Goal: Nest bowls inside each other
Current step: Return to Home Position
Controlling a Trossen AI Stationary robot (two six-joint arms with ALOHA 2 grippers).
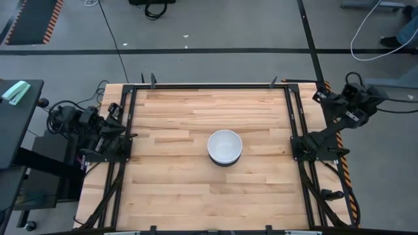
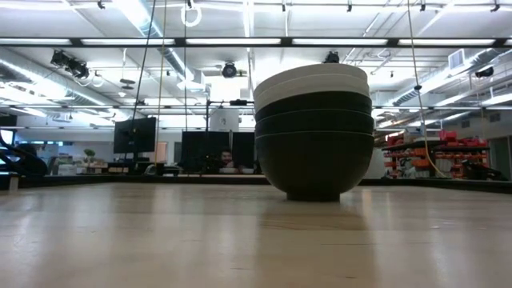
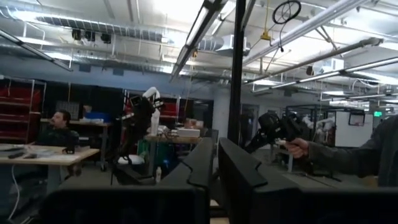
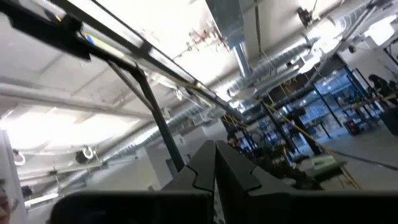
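Observation:
The bowls stand nested in one stack at the table's middle [image 1: 225,147]. In the low view the stack [image 2: 314,132] has two white bowls on top and three black bowls below. The lowest black bowl rests by its foot [image 2: 314,193] on the wood. My left gripper [image 1: 119,132] is drawn back at the table's left edge, far from the stack; in its wrist view the fingers [image 3: 216,171] are slightly open and hold nothing. My right gripper [image 1: 324,101] is drawn back at the right edge, its fingers [image 4: 214,168] slightly open and pointing up at the ceiling.
The wooden table top [image 1: 176,189] is ringed by a black metal frame [image 1: 209,85]. Both arms sit folded over the side rails. Beyond the far edge are desks, monitors [image 2: 134,134] and people, one holding out a device [image 3: 280,127].

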